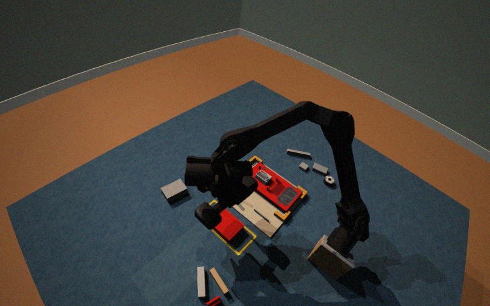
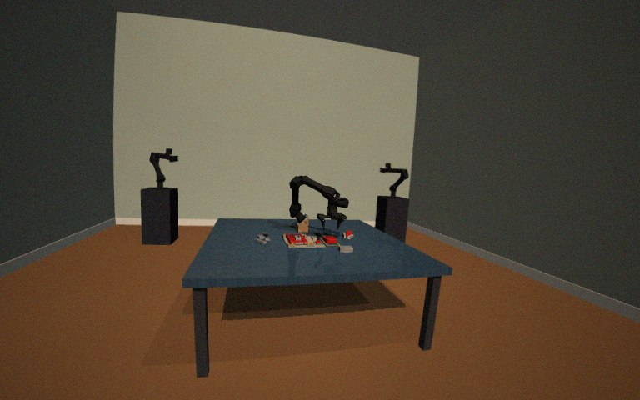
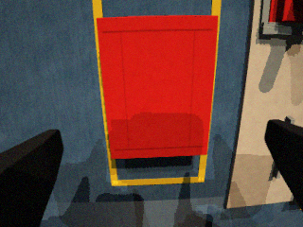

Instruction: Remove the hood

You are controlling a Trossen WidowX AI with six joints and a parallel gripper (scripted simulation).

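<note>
The red hood [image 1: 229,224] [image 2: 329,239] [image 3: 158,85] lies flat, red face up, within the yellow outline of the marked area [image 1: 247,246] [image 3: 158,182]. In the wrist view its long edges run along the outline's side lines and partly cover them; a strip of table shows between the hood and the near line. My gripper [image 2: 331,227] [image 3: 166,134] is open and empty. Its fingers stand wide on either side of the hood and above it, apart from it. The toy car [image 1: 277,191] [image 2: 293,239], red and without its hood, lies beside the marked area. My arm hides the outline's far part in the top view.
A beige board [image 1: 265,220] [image 3: 265,156] lies between car and marked area, with orange corner brackets [image 1: 282,215]. A grey block [image 1: 174,189] [image 2: 346,248] lies nearby. Small grey pieces and a wheel [image 1: 328,180] lie beyond the car. Two bars [image 1: 201,282] [image 1: 219,280] lie near the front.
</note>
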